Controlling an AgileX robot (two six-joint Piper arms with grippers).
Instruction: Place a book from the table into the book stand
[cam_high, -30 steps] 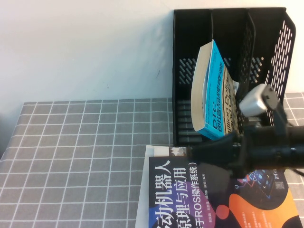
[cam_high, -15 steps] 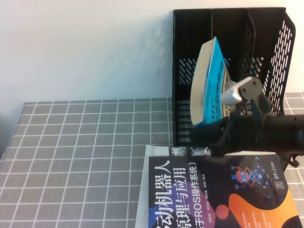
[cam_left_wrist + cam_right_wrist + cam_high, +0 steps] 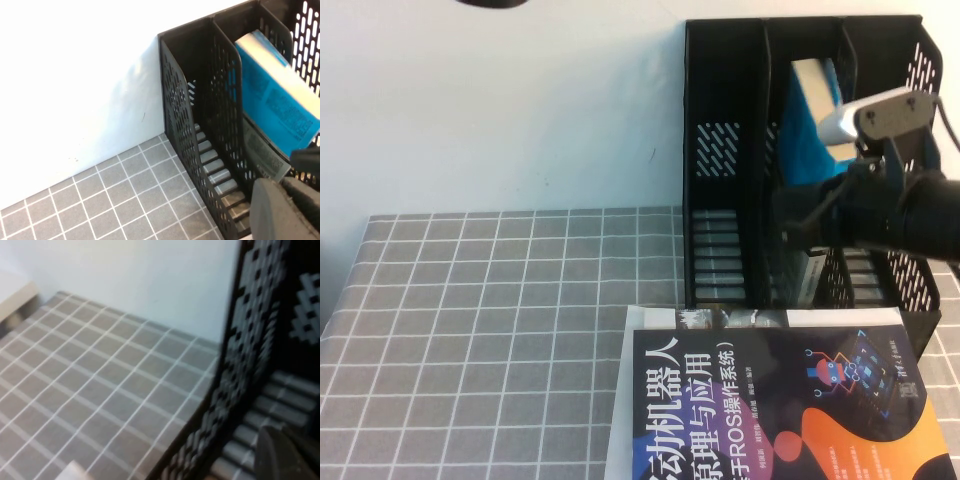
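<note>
Two risks are looming: the DTC book (image 3: 812, 105) is leaning tilted in the book stand's (image 3: 720, 150) middle slot and could tip out, or the right hand (image 3: 798, 228), at that slot's mouth, could drag it. The left hand (image 3: 285, 210) is hovering high up, to the left of the stand. The right hand is closed and empty; I cannot tell the left hand's grip.

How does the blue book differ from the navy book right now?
The blue book leans upright in the stand's middle slot; the navy book lies flat on the table in front of it. The blue book is partly hidden behind the right gripper, which is at that slot; the navy book's cover shows openly. Both have printed covers. The left gripper is raised, facing the stand.
</note>
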